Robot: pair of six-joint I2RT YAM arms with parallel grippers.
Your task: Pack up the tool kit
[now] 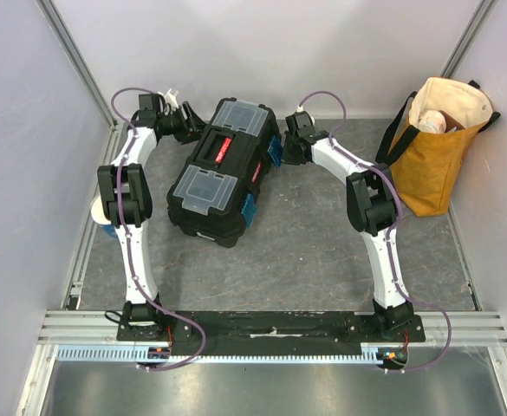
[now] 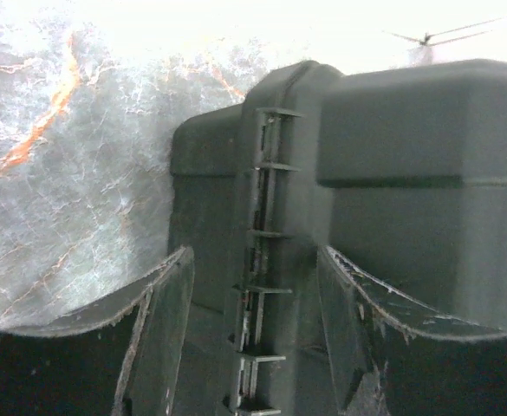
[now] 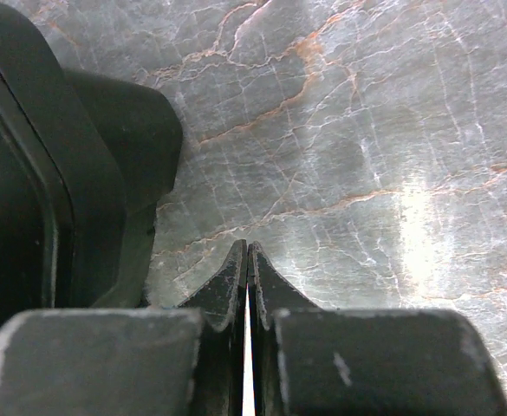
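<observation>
The 2 arm bases (image 1: 140, 316) (image 1: 396, 316) sit bolted to a black plate (image 1: 270, 328) at the near edge of the desk (image 1: 305, 251). The left arm (image 1: 127, 208) and the right arm (image 1: 370, 204) both reach away to the far half of it. There the toolbox (image 1: 223, 169) lies closed and turned on a diagonal. It is black, with a red handle panel (image 1: 221, 147) between 2 clear-lidded compartments (image 1: 240, 115) (image 1: 203, 186), and a blue latch (image 1: 275, 149) shows on its right side. The left jaws are at the toolbox's far left corner. In the left wrist view their 2 fingers (image 2: 162, 329) (image 2: 357, 338) stand apart on either side of a ribbed vertical edge of the black casing (image 2: 409, 173). The jaws are open, and whether either finger touches the plastic cannot be told. The right jaws are just beside the toolbox's right side, near the blue latch. In the right wrist view the fingers (image 3: 227, 286) are pressed together with only a sliver of light between them. They are closed on nothing, above the marbled desk surface (image 3: 366, 130), with the toolbox wall (image 3: 54, 173) just to their left. A mustard-yellow tote bag (image 1: 439, 147) stands at the far right. A small blue-and-white cup (image 1: 100, 212) sits partly hidden behind the left arm's elbow.
</observation>
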